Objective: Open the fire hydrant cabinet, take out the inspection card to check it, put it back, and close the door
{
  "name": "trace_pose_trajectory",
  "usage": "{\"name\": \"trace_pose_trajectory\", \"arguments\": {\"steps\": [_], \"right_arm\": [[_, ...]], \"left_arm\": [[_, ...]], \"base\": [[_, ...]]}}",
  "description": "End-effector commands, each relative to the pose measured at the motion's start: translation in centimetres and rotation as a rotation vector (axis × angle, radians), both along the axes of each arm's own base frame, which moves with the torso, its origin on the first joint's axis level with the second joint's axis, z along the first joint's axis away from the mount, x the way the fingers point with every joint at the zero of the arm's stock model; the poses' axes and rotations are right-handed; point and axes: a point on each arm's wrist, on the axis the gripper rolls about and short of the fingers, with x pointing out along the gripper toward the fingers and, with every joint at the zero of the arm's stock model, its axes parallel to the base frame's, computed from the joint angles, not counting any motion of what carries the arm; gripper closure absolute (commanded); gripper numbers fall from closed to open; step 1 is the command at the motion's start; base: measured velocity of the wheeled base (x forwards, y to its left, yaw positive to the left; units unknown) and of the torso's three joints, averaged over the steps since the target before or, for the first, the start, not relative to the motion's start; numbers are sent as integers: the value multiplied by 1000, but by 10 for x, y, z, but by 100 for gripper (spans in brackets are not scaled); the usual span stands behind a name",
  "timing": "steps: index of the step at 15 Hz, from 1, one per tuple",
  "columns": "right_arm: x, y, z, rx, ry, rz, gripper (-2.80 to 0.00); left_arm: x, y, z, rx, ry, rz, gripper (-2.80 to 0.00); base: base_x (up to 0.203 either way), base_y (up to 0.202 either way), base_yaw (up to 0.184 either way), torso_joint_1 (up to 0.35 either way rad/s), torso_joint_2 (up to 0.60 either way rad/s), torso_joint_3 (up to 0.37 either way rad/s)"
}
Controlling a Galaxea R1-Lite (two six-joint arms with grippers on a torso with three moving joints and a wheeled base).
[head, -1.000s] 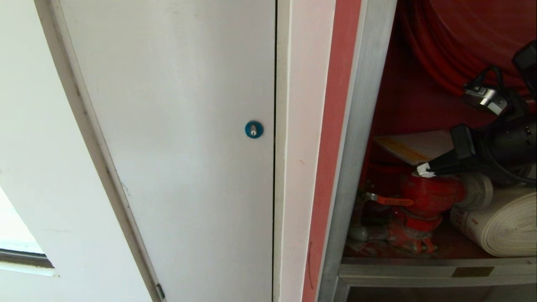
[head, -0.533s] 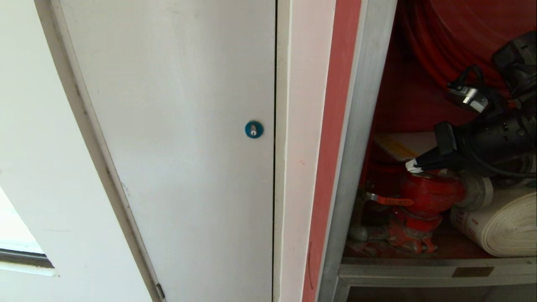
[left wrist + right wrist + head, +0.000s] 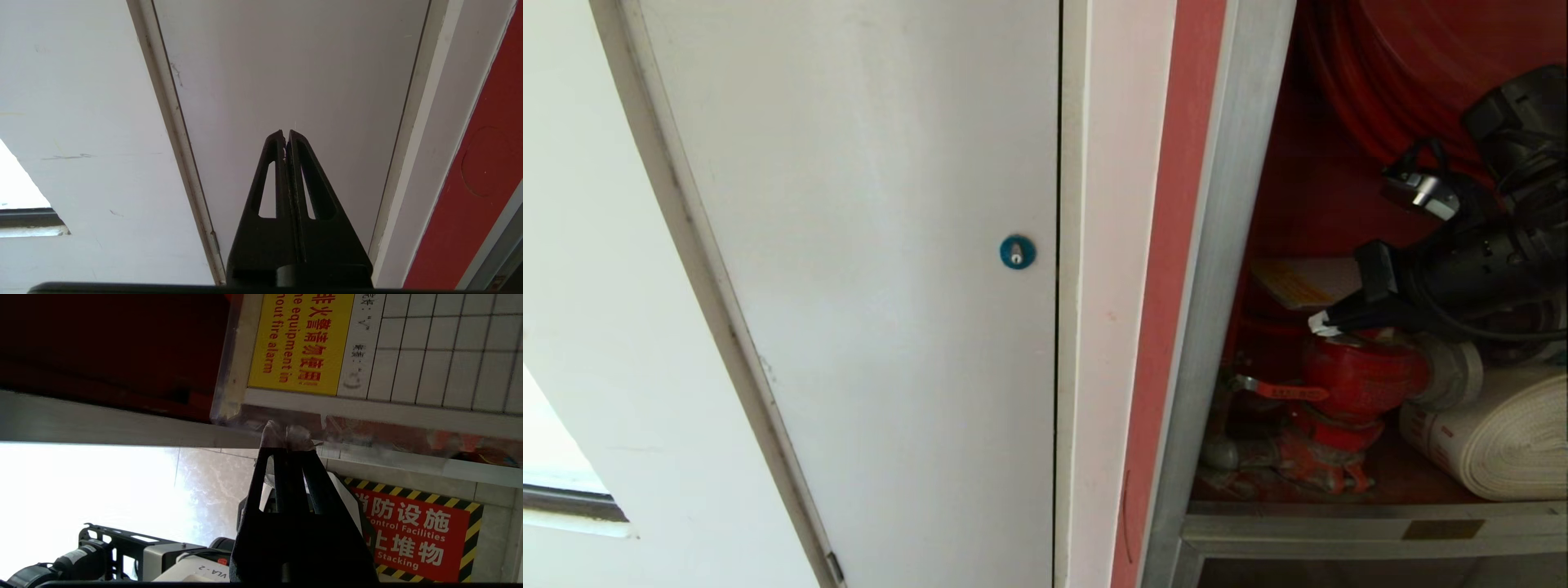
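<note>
The fire hydrant cabinet (image 3: 1225, 245) stands open at the right of the head view, showing its red interior. My right gripper (image 3: 1327, 324) reaches into it, just above the red valve (image 3: 1356, 380). It is shut on the edge of the clear sleeve of the inspection card (image 3: 1298, 282). In the right wrist view the card (image 3: 367, 355) shows a yellow label and a printed grid, and the gripper (image 3: 287, 435) pinches the sleeve's rim. My left gripper (image 3: 286, 132) is shut and empty, parked in front of the grey-white panel. The door is out of view.
A grey-white panel door with a blue round lock (image 3: 1017, 251) fills the left. Inside the cabinet are a red hose reel (image 3: 1388, 73) and a white rolled hose (image 3: 1503, 441). A red hazard-striped floor sign (image 3: 412, 535) lies below.
My right arm has moved left, a little deeper into the cabinet, still gripping the card. The left arm and the camera have not moved.
</note>
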Motion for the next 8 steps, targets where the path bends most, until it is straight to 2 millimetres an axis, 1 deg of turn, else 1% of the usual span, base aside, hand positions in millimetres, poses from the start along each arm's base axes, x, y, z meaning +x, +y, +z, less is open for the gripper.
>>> {"name": "trace_pose_trajectory", "arguments": {"steps": [1,3,5,7,8], "right_arm": [[-12,-1,9,6,-26,3,0],[-24,-1,15,7,-38,10,0],[-43,0,19,8,-32,27,0],[-65,-2,20,12,-31,33,0],[-80,-4,24,15,-51,33,0]], "left_arm": [[2,0,-8,0,28,-1,0],[2,0,-8,0,28,-1,0],[2,0,-8,1,28,0,0],[2,0,-8,1,28,0,0],[2,0,-8,1,28,0,0]], "base": [[0,0,0,0,0,0],[0,0,0,0,0,0],[0,0,0,0,0,0],[0,0,0,0,0,0],[0,0,0,0,0,0]]}}
